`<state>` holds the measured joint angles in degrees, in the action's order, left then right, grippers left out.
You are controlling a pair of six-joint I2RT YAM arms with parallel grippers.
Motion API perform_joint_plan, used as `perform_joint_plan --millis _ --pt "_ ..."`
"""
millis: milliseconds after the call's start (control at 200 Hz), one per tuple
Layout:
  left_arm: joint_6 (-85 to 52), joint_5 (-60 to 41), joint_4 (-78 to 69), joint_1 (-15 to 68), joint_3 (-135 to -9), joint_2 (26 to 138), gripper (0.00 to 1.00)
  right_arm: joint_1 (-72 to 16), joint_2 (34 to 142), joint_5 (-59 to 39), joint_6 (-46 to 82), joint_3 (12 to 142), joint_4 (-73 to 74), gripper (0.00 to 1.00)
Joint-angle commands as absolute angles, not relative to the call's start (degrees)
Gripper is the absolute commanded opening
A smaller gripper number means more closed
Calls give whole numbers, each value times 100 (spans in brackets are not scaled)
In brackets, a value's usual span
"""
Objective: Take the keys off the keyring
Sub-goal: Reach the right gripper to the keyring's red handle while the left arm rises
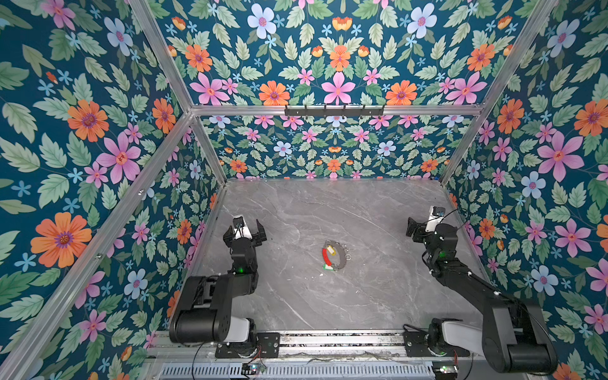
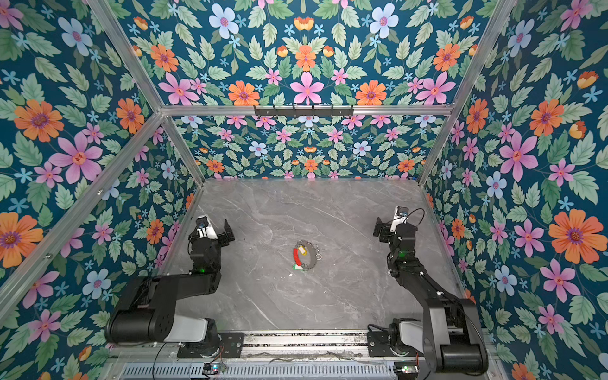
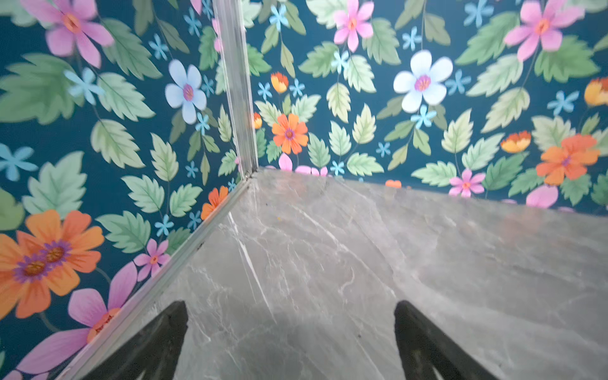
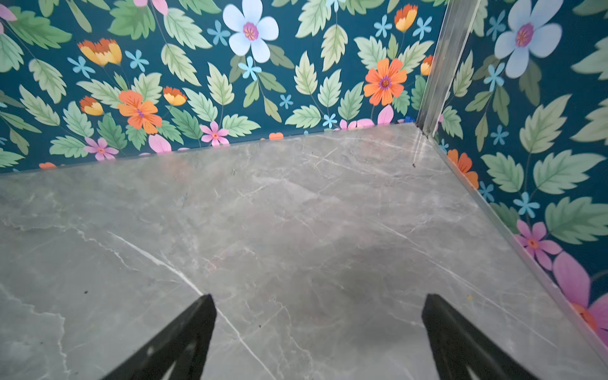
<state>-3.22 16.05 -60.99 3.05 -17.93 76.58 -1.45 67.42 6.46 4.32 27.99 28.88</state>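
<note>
Both top views: keyring [image 1: 343, 262] lies mid-tabletop [image 1: 362, 214], keys [image 1: 330, 251] against it, well apart from both arms. Wrist views miss it, showing only tabletop and walls [image 3: 427, 98]. Left pincer [image 3: 291, 306] and right pincer [image 4: 319, 299] gape wide, holding nothing

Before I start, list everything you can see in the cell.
keyring: 1, dark grey hoop with red arc, flat at table centre.
yellow-tagged key: 1, yellow tag, inside the hoop.
green-tagged key: 1, green tag, at the hoop's near edge.
split rings: several, silver, along the hoop's rim.
table: 1, grey marble.
hook rack: 1, black, back wall rail.
left gripper: 1, black, open, empty, left of the keyring.
right gripper: 1, black, open, empty, right of it.
</note>
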Motion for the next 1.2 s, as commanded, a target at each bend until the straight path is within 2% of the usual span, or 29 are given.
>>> perform_joint_plan --millis 0,90,155,210,285,340,490,590,725,765,875,1010,1195 --pt "-1090 1766 -4935 315 -1981 6957 100 -461 6443 1882 589 3128 1588 99" --pt "-2534 2399 -4887 308 -1948 6568 100 -472 6275 2077 1736 3443 965 99" --pt "-4308 3241 -3594 299 -2048 6113 100 -433 6081 2438 3597 3752 -451 99" --pt "-5192 3507 -2580 279 -2157 5756 100 -350 5950 2165 4183 3837 -948 99" --pt "-4808 2954 -2911 266 -2021 5506 100 -311 5857 1183 3837 3538 -275 99" --pt "-4777 2543 -2918 255 -2017 5409 100 -316 5788 831 3975 3332 48 99" --pt "-5013 1568 -3173 250 -1813 5113 100 -469 5837 -528 3938 3384 6 99" --pt "-5118 739 -3132 254 -1764 4970 98 -1406 6215 -748 3429 3710 -358 99" --pt "-5037 -483 -2106 356 -2282 5358 80 -2965 7005 -436 2714 4130 -432 99" --pt "-5061 -688 -1885 452 -2383 5516 77 -3389 7343 -335 2497 4350 -553 97" --pt "-4966 -740 -1686 976 -2370 5696 75 -4049 8383 -367 2132 5102 -864 86" --pt "-4734 -2 -1386 1785 -2302 5531 79 -4376 9266 -232 2013 5764 -1025 86" --pt "-4756 -34 -1354 1973 -2276 5651 79 -4590 10200 -238 1702 6532 -1670 74"
